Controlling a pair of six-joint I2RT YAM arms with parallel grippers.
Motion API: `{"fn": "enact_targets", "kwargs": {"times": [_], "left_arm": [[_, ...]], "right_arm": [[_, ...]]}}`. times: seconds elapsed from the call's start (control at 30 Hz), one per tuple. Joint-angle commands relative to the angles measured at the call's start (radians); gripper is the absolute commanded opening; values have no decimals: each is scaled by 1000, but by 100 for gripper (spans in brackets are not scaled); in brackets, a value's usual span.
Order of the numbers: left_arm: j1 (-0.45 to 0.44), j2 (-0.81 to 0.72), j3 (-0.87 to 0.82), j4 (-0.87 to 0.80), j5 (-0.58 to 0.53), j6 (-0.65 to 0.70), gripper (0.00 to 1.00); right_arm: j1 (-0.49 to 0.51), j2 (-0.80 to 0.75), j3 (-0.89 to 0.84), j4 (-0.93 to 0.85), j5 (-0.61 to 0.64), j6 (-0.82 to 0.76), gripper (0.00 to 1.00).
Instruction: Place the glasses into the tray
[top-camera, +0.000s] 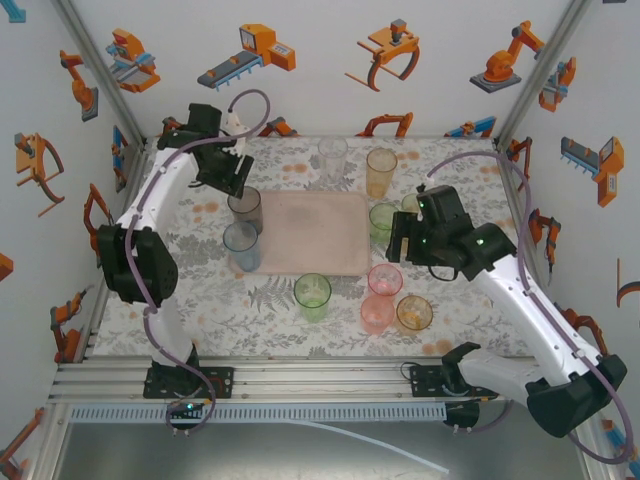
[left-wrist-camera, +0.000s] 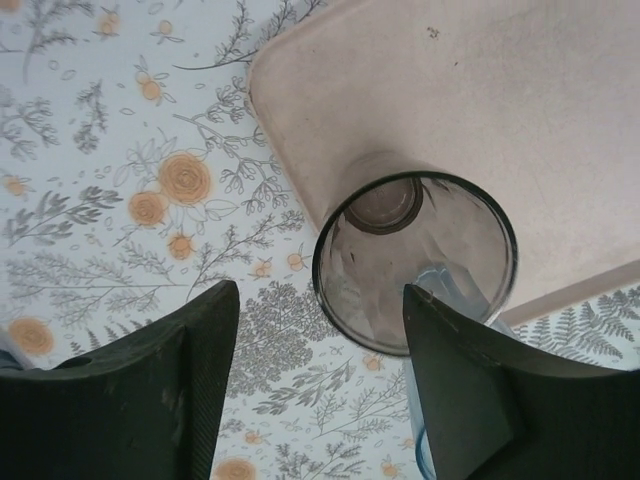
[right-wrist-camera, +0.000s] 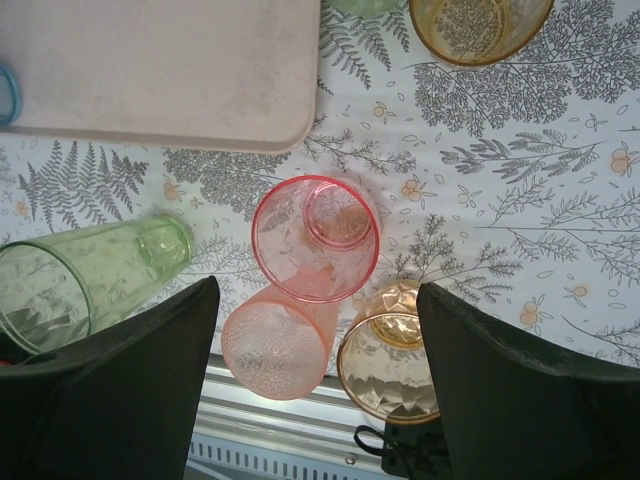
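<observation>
Top view
- Tray (top-camera: 315, 232): flat on the floral table, mid-scene.
- Grey glass (top-camera: 245, 208): upright at the tray's 9 o'clock edge.
- Blue glass (top-camera: 241, 245): upright, just beside the grey glass at its 6 o'clock; cannot tell if it is on or off the rim.
- Clear glass (top-camera: 333, 158), tall amber glass (top-camera: 381, 170): on the table at the tray's 12 to 1 o'clock.
- Green glass (top-camera: 312, 295): on the table at the tray's 6 o'clock.
- Pink glass (top-camera: 385, 280), orange glass (top-camera: 377, 313), small amber glass (top-camera: 414, 313): cluster at the tray's 5 o'clock.
- Left gripper (top-camera: 232, 178): above the grey glass, at its 11 o'clock.
- Right gripper (top-camera: 405, 240): at the tray's 3 o'clock.

Left wrist view
- Fingers (left-wrist-camera: 150, 400): spread, clasping nothing; table pattern shows between the left finger and the grey glass.
- Grey glass: base just inside the tray's corner.

Right wrist view
- Fingers (right-wrist-camera: 120, 390): wide apart, empty.
- Pink glass: upright under the gap, with the orange glass at its 7 o'clock and the small amber glass at its 5 o'clock, both off the tray.
</observation>
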Motion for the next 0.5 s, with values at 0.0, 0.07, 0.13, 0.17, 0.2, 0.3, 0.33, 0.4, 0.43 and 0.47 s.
{"fn": "enact_targets", "kwargs": {"times": [0.0, 0.07, 0.13, 0.17, 0.2, 0.3, 0.33, 0.4, 0.43, 0.47], "left_arm": [[5, -109, 51, -65, 0, 5, 67], [5, -157, 48, -81, 7, 0, 71], [4, -222, 31, -89, 15, -9, 73], [4, -261, 14, -87, 16, -13, 75], [5, -301, -5, -85, 16, -16, 77], [4, -420, -76, -70, -7, -28, 82], [5, -458, -102, -65, -13, -32, 82], [4, -548, -171, -47, -21, -39, 85], [4, -586, -201, -38, -23, -42, 85], [4, -632, -235, -27, -18, -45, 87]], "right_arm": [[8, 7, 68, -53, 10, -29, 71], [12, 10, 87, -66, 9, -38, 71], [20, 26, 125, -102, 8, -52, 70], [31, 39, 151, -128, 12, -57, 69], [48, 50, 176, -149, 16, -61, 69], [117, 73, 219, -178, 30, -61, 67], [144, 79, 227, -180, 39, -56, 67], [219, 96, 238, -179, 68, -46, 66], [252, 102, 240, -178, 93, -39, 66], [289, 109, 242, -172, 115, -29, 65]]}}
